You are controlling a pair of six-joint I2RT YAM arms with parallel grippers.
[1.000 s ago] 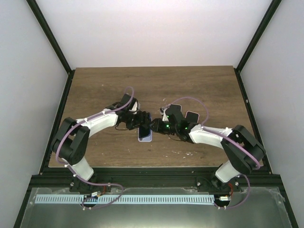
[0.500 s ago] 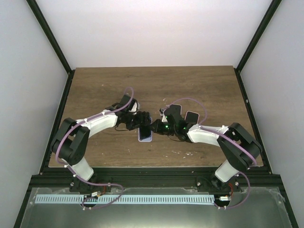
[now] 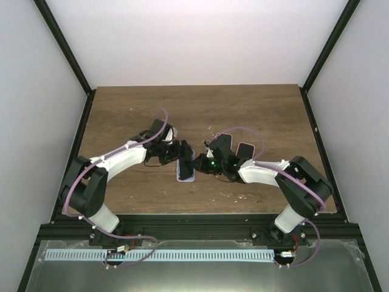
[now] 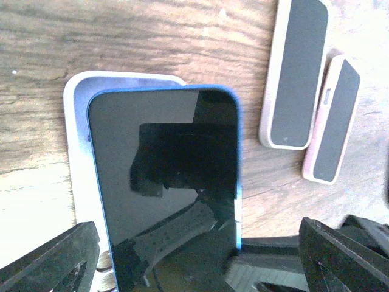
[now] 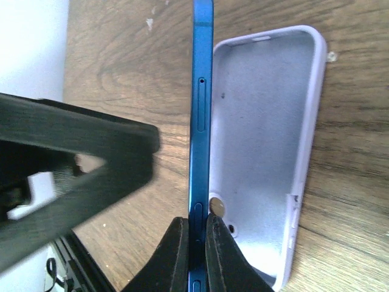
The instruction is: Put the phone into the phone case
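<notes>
The blue phone (image 5: 200, 115) stands on its long edge over the open lavender case (image 5: 267, 134), which lies on the wooden table. My right gripper (image 5: 196, 228) is shut on the phone's lower end. In the left wrist view the phone's dark screen (image 4: 164, 176) faces the camera, with the case (image 4: 76, 146) behind it. My left gripper (image 4: 197, 234) is open, with its fingers (image 4: 55, 261) wide apart on either side of the phone. In the top view both grippers, the left (image 3: 182, 151) and the right (image 3: 196, 163), meet above the case (image 3: 185, 175).
Two slim beige-edged blocks with dark grey faces (image 4: 298, 73) (image 4: 334, 121) lie on the table just beyond the phone. A dark object (image 3: 245, 149) lies by the right arm. Black frame posts border the table's sides.
My left gripper has opened wider around the phone. My right gripper has closed on the phone.
</notes>
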